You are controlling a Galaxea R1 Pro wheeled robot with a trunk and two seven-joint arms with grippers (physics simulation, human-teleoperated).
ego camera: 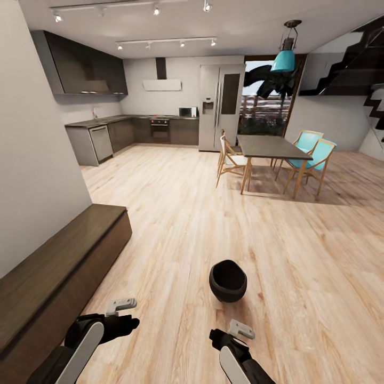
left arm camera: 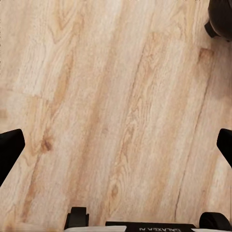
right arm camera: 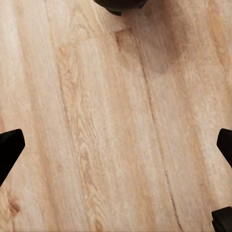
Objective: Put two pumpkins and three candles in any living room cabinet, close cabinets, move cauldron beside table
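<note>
While we look down from the head, the cauldron (ego camera: 228,281) sits on the wood floor (ego camera: 298,256) just ahead of our right claw (ego camera: 234,332), tipped so its mouth faces us, well apart from the dining surface (ego camera: 271,146) and its chairs (ego camera: 314,160) across the room. The cabinet (ego camera: 58,272) runs along the wall beside our left claw (ego camera: 121,314), its top bare. From the right wrist we see the black pot's edge (right arm camera: 119,5) at the frame's border, with both fingertips (right arm camera: 9,147) spread wide over bare boards, gripping nothing. Our left wrist view likewise shows fingertips (left arm camera: 9,145) splayed wide and empty above the floor.
</note>
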